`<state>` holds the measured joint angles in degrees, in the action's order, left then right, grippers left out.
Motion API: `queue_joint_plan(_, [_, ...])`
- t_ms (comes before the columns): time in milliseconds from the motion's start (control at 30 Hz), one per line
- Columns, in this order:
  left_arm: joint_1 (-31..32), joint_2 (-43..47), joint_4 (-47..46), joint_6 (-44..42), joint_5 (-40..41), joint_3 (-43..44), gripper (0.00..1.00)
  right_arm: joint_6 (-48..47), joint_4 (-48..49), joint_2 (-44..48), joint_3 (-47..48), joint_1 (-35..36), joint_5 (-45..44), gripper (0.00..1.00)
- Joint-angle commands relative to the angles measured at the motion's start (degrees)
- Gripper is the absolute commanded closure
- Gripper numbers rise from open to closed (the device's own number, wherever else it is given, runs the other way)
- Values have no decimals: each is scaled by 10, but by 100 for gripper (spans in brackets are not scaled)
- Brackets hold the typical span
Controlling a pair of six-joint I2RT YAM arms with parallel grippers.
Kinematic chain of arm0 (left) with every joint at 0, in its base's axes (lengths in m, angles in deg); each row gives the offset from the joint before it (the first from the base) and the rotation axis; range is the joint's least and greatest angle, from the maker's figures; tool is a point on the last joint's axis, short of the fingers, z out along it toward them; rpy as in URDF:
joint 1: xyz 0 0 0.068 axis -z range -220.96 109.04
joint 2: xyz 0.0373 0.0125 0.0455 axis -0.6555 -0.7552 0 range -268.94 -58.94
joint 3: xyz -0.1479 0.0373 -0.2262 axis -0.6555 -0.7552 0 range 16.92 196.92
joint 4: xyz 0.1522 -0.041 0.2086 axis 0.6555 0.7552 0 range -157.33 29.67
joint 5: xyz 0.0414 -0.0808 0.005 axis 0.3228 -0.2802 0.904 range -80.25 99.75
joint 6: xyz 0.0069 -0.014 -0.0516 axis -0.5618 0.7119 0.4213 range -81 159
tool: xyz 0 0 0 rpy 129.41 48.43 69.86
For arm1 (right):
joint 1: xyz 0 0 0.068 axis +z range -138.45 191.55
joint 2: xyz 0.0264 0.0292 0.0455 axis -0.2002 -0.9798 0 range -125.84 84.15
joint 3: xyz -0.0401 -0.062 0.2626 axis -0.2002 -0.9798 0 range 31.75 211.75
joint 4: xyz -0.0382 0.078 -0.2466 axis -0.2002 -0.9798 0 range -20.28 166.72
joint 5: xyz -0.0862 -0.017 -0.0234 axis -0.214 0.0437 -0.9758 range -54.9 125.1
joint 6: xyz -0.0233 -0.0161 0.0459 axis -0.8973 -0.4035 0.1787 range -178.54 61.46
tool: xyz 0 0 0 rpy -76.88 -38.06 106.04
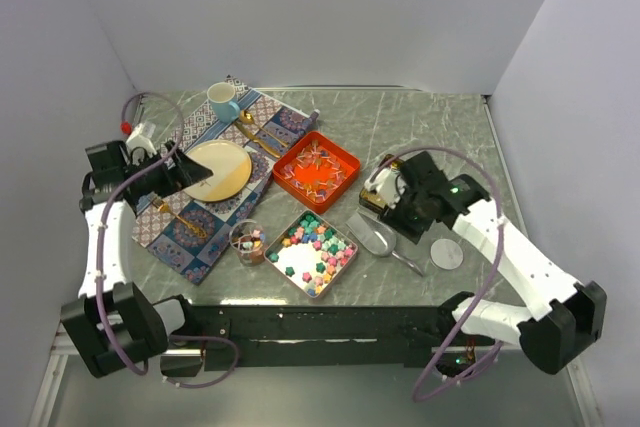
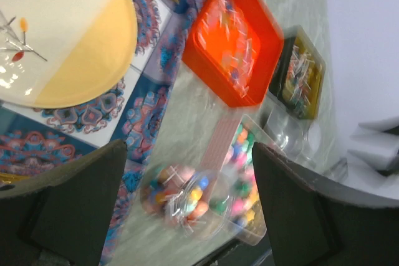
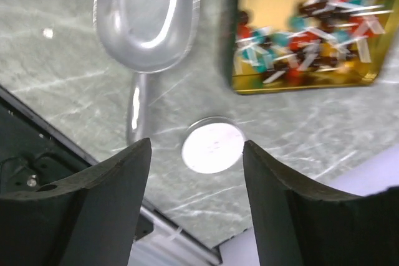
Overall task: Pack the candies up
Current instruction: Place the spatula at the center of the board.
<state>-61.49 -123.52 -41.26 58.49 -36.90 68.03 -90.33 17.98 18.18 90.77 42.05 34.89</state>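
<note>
The gold tin came next, I judged: left claw [image 2: 190,154] and right claw [image 3: 196,147] gaped empty, scoop [image 3: 146,23] beneath the latter, candies [image 1: 318,245] at nine o'clock.

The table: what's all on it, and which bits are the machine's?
table: one, grey-green marble
placemat: one, blue patterned, left side
plate: one, cream and yellow, on the placemat
mug: one, light blue, placemat's far end
cutlery: a few pieces, gold, on the placemat
orange tray: one, centre
wrapped candies: many, pale and red-white-blue, in the orange tray and gold tin
clear tray: one, near centre
star candies: many, pastel, in the clear tray
jar: one, clear, candies inside, left of the clear tray
gold tin: one, right of the orange tray
scoop: one, silver, right of the clear tray
lid: one, pale, round, right of the scoop
left gripper: black, open, over the placemat
right gripper: black, open, by the gold tin
</note>
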Motion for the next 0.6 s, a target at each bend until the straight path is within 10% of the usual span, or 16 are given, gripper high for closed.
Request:
queue_joint_plan(0, [2, -39, 173, -334, -139, 84, 11, -5, -7, 9, 60, -40, 41, 30])
queue_joint_plan(200, [3, -103, 439, -669, -97, 212, 15, -36, -13, 36, 54, -69, 101, 31])
queue_joint_plan(367, [3, -9, 330, -540, -57, 168, 19, -68, 68, 26, 54, 39, 139, 45])
queue_joint_plan(567, [5, 73, 230, -420, -15, 97, 16, -31, 157, -103, 82, 149, 141, 89])
